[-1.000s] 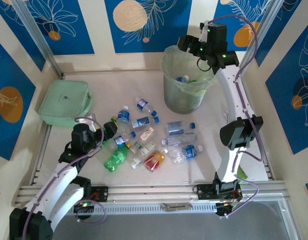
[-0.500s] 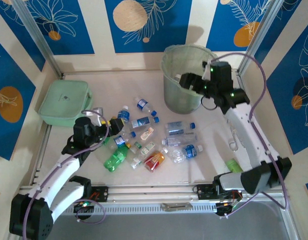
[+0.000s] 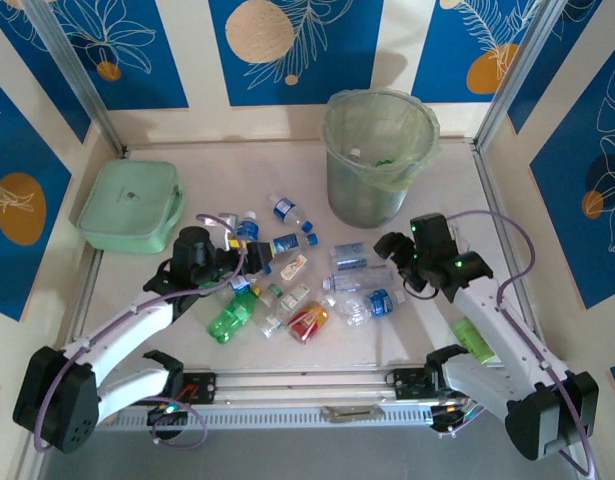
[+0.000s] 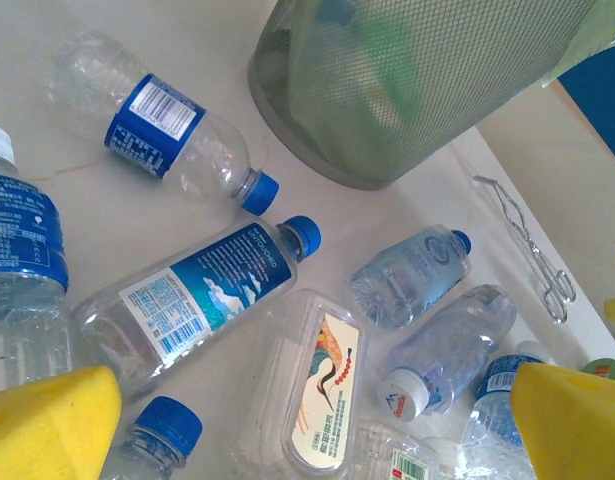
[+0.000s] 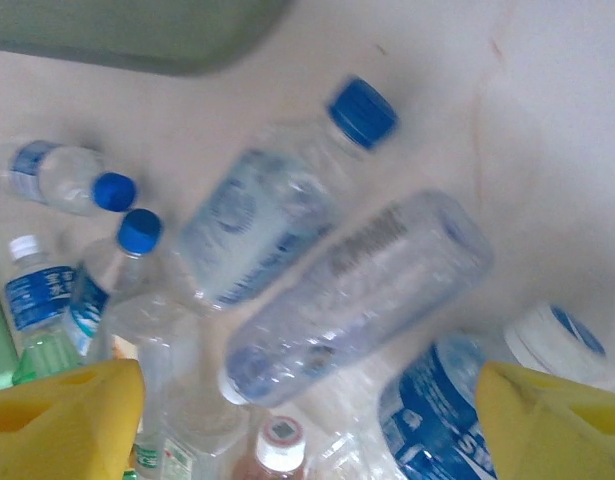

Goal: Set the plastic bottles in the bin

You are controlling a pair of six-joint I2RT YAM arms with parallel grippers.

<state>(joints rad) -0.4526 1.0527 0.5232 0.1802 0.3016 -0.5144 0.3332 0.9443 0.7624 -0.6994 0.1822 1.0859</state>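
While most of the plastic bottles (image 3: 317, 280) lie scattered on the table (image 3: 237, 170) between the two arms, the bin (image 3: 365, 200) stands upright just beyond them at the far right, with something green showing inside its pale liner. A green bottle (image 3: 230, 315) and a red-orange bottle (image 3: 307, 322) lie at the near edge of the heap. The left arm stretches low from its base toward the heap's left side. The left gripper (image 3: 249, 258) is spread fully wide and empty, its yellow fingers (image 4: 47, 425) framing a blue-labelled bottle (image 4: 202, 290). The right arm folds back at an elbow in the near right corner. The right gripper (image 3: 392, 262) hovers at the heap's right side, jaws well apart, holding nothing. A mint-green case (image 3: 127, 205) sits well apart at far left.
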